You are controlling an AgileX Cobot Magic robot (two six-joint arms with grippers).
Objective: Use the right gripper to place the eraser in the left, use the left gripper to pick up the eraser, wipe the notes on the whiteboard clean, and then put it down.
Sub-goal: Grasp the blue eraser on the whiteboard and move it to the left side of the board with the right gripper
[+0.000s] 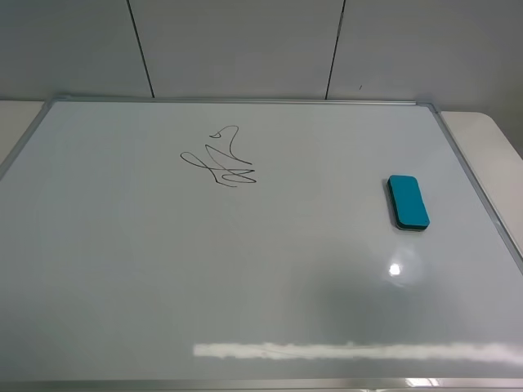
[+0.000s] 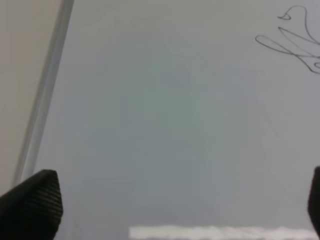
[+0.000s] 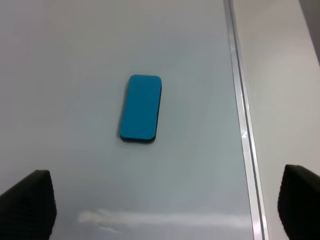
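Observation:
The whiteboard (image 1: pixel 122 269) fills most of the exterior view. The teal eraser (image 1: pixel 408 202) lies flat on its right side, near the right frame. The notes (image 1: pixel 222 159), a black scribble, sit upper left of the middle. Neither arm shows in the exterior view. In the right wrist view the eraser (image 3: pixel 141 108) lies ahead of my right gripper (image 3: pixel 165 205), which is open and empty with its fingertips (image 3: pixel 30 200) far apart. In the left wrist view my left gripper (image 2: pixel 185 200) is open and empty over bare board (image 2: pixel 165 125), with the notes (image 2: pixel 295 37) ahead of it.
The board's silver frame (image 3: pixel 241 125) runs beside the eraser, with the beige table (image 3: pixel 285 90) beyond it. The frame's left edge (image 2: pixel 45 95) shows in the left wrist view. A grey panelled wall (image 1: pixel 245 45) stands behind the board.

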